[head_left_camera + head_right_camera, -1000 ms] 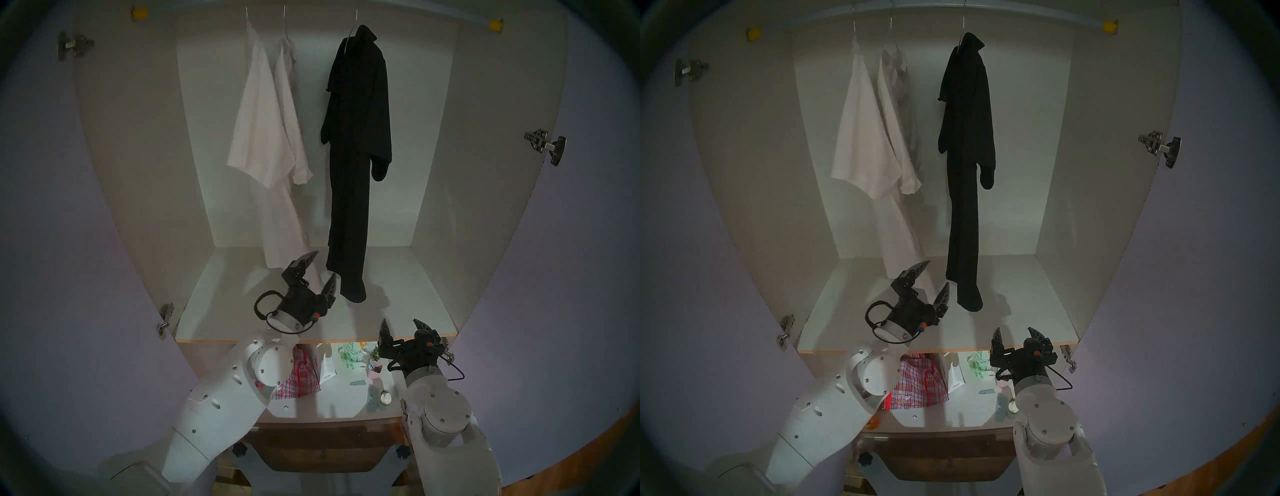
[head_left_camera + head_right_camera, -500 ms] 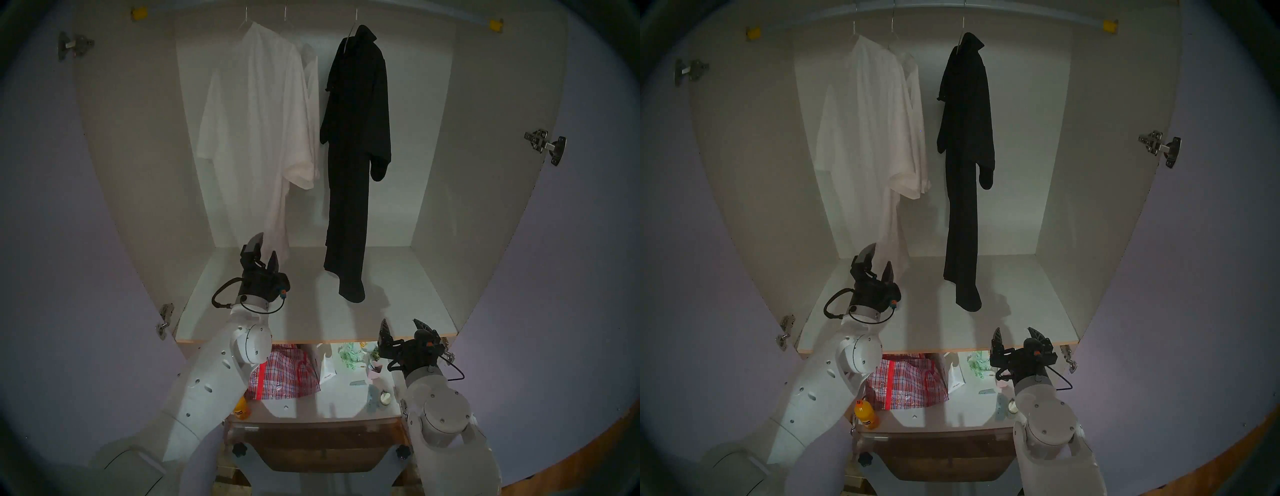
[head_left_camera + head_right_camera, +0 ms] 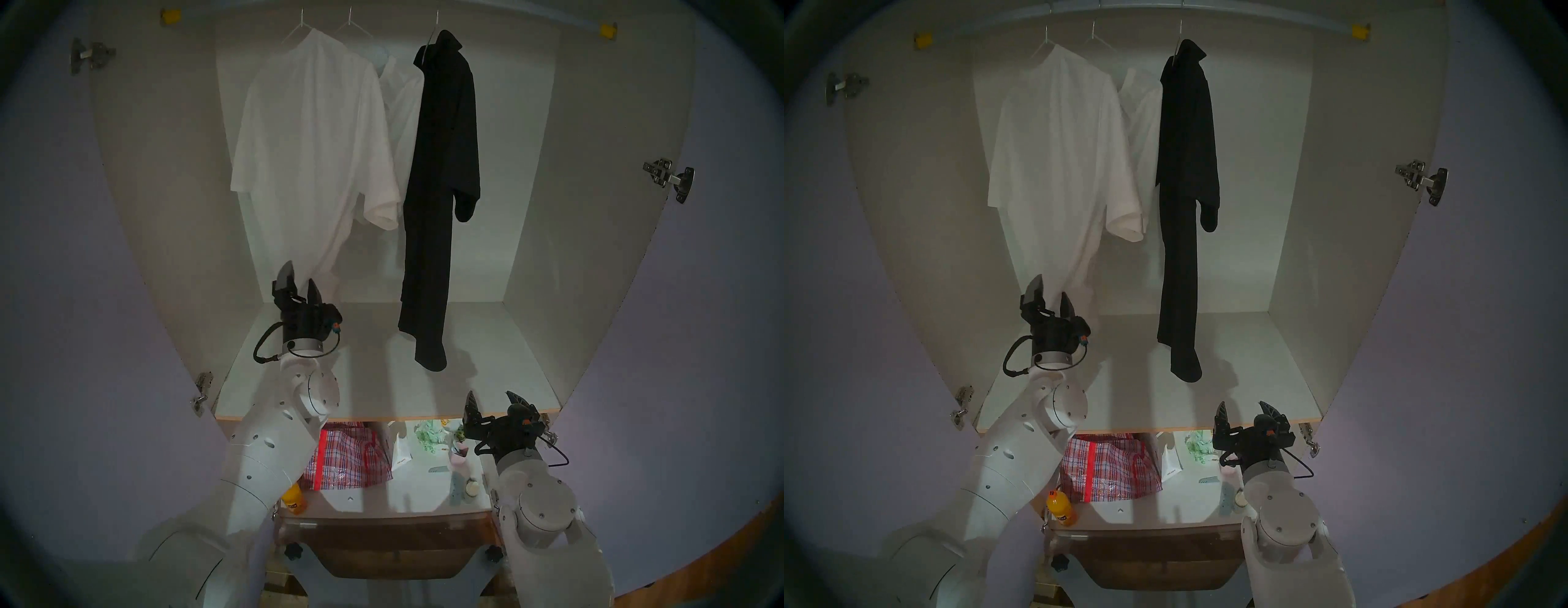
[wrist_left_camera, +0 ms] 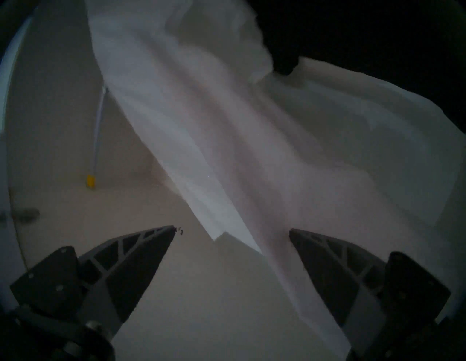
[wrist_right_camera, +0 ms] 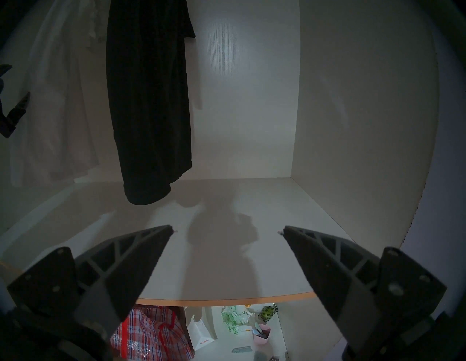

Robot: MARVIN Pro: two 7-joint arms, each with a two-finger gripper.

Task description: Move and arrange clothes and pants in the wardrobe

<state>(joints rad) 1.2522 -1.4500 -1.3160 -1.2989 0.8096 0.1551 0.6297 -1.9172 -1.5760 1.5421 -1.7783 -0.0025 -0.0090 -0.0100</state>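
Note:
In the wardrobe (image 3: pixel 534 212), three clothes hang on wire hangers from the rail (image 3: pixel 585 26). A large white shirt (image 3: pixel 314 140) is on the left, a small white blouse (image 3: pixel 405 106) sits half hidden behind it, and a long black garment (image 3: pixel 441 170) is on the right. My left gripper (image 3: pixel 302 282) stands open at the shirt's lower hem. In the left wrist view, the hem (image 4: pixel 252 163) hangs between the spread fingers of the left gripper (image 4: pixel 232 230). My right gripper (image 3: pixel 492 401) is open and holds nothing at the shelf's (image 3: pixel 382 382) front right edge.
Lilac doors (image 3: pixel 63 297) stand open on both sides. Under the shelf lie a red plaid bag (image 3: pixel 352 458), an orange bottle (image 3: pixel 295 501), a small white bag (image 3: pixel 401 452) and a pink cup (image 3: pixel 458 454).
My left gripper moved left and deeper into the wardrobe, staying open. The white shirt turned from edge-on to facing front, its hem swinging left. The right arm stayed still.

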